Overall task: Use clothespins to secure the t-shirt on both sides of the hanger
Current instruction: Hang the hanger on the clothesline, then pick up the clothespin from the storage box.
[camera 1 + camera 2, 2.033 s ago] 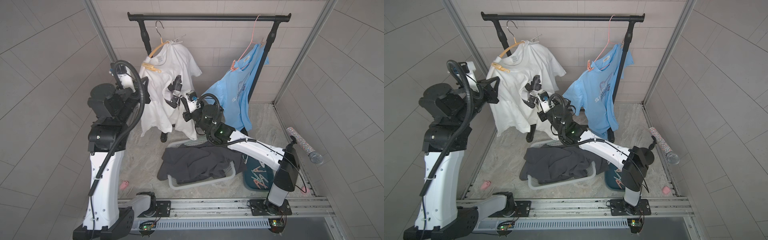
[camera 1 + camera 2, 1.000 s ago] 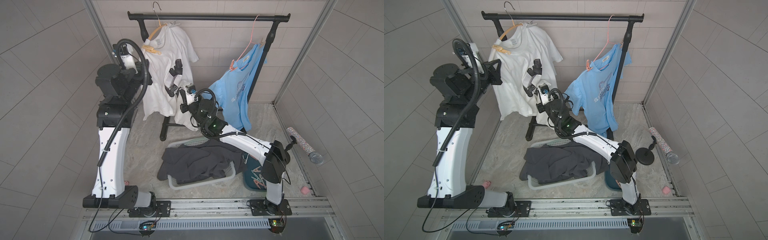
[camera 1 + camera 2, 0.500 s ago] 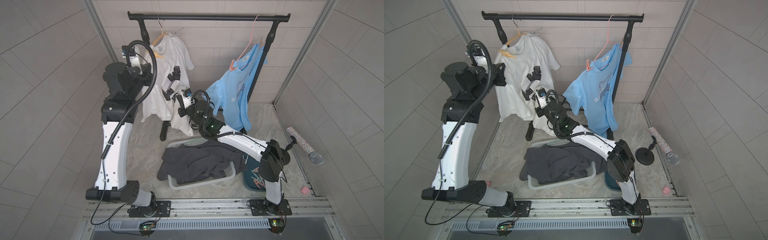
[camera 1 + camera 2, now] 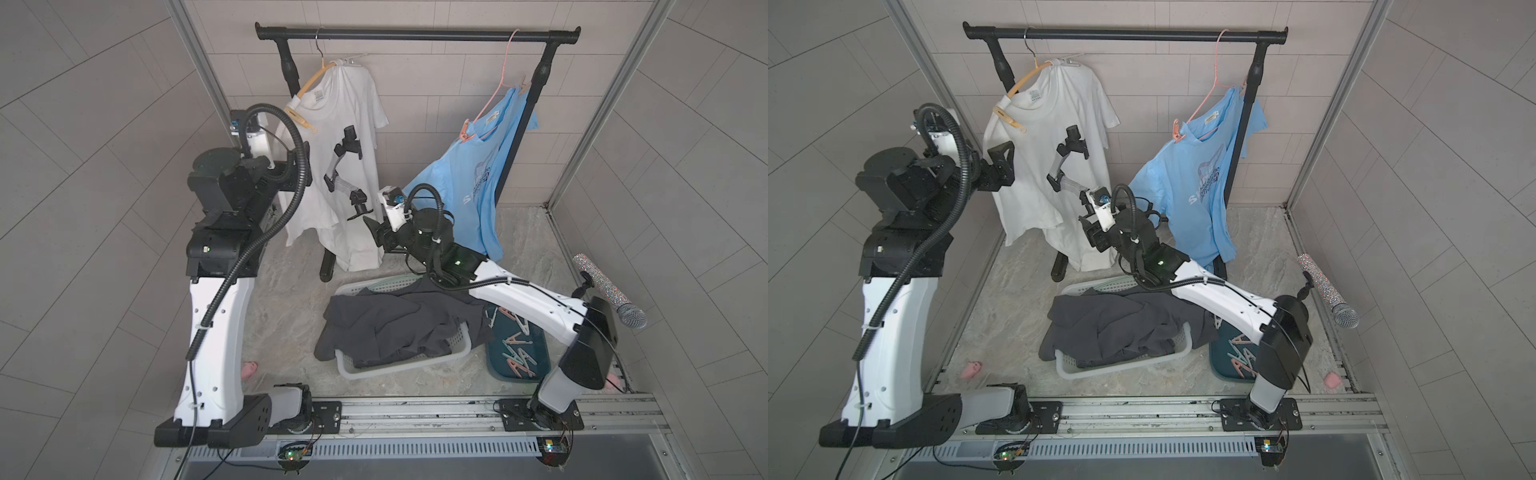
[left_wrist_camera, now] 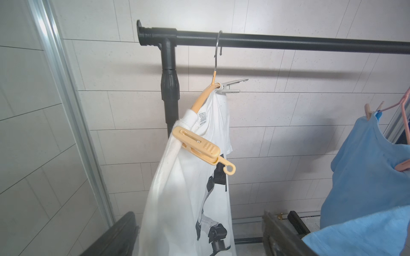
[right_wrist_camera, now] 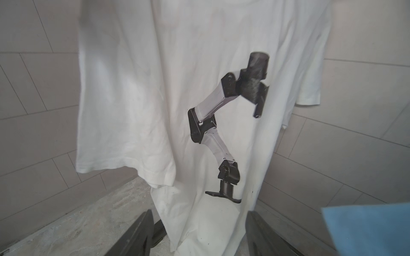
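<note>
Your left claw (image 4: 1008, 164) and right claw (image 6: 199, 211) just spread apart beside the white t-shirt (image 5: 184, 199); clothespins (image 5: 196, 147) hold both hanger (image 5: 200, 99) sides, likely finished.

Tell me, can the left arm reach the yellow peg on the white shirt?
Probably yes. The left gripper is open, pointing at the yellow clothespin on the white t-shirt, and nothing sits between them.

- The hanger (image 4: 309, 81) with the white shirt (image 4: 332, 174) was held below the rod (image 4: 415, 35), then lifted above it. Now it hangs from the rod by its hook.
- The left pincer (image 4: 1004, 166) was shut at the shirt's shoulder. It has opened and drawn back.
- The right pincer (image 4: 374, 232) was shut at the shirt's front. It has opened and sunk toward the hem.
</note>
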`<state>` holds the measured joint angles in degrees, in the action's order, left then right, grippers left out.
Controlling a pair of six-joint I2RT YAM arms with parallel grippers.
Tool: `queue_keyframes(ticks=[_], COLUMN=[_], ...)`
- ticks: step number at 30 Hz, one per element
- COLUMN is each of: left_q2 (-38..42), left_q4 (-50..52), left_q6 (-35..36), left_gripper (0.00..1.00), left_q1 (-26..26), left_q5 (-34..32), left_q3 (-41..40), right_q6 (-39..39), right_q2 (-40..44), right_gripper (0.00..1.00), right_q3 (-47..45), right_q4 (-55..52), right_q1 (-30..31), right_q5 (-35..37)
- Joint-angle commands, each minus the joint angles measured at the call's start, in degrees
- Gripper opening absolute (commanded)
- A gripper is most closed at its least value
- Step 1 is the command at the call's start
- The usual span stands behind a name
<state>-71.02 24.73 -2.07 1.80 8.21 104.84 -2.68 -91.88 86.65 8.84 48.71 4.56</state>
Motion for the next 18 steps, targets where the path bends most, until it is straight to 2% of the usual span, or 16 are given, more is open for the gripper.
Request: queue_keyframes(ticks=[1, 4, 7, 12, 14, 15, 18], left_q2=[5.5, 10.5, 14.8, 22.0, 23.4, 24.2, 26.2], left_q4=[0.2, 0.8, 0.4, -9.9, -12.5, -14.0, -17.8], left_q6=[-0.4, -1.9, -4.0, -10.2, -10.2, -9.9, -8.2], left_gripper=[0.91, 0.91, 0.88, 0.78, 0.78, 0.78, 0.78], left_q1=[0.2, 0.2, 0.2, 1.9, 4.0, 5.3, 9.7], left_q5=[-3.8, -2.7, 4.1, 29.0, 40.1, 43.7, 47.0], left_q3=[-4.5, -9.2, -15.2, -30.3, -35.0, -37.8, -47.1], right_q6=[-0.3, -0.6, -3.1, -11.1, -15.6, -17.9, -23.9], right_q2=[8.4, 16.1, 24.2, 36.0, 39.8, 41.7, 46.9], right_gripper=[0.7, 0.69, 0.64, 0.61, 0.61, 0.6, 0.57], right_q3=[-4.4, -9.6, -14.9, -23.1, -26.1, -28.0, -33.6], right_q4=[-3.8, -7.6, -12.7, -25.9, -30.9, -32.8, -37.6], right_q1=[0.0, 0.0, -0.1, -1.3, -2.5, -3.2, -5.4], right_q5=[2.0, 4.5, 9.9, 18.5, 22.7, 24.2, 26.5])
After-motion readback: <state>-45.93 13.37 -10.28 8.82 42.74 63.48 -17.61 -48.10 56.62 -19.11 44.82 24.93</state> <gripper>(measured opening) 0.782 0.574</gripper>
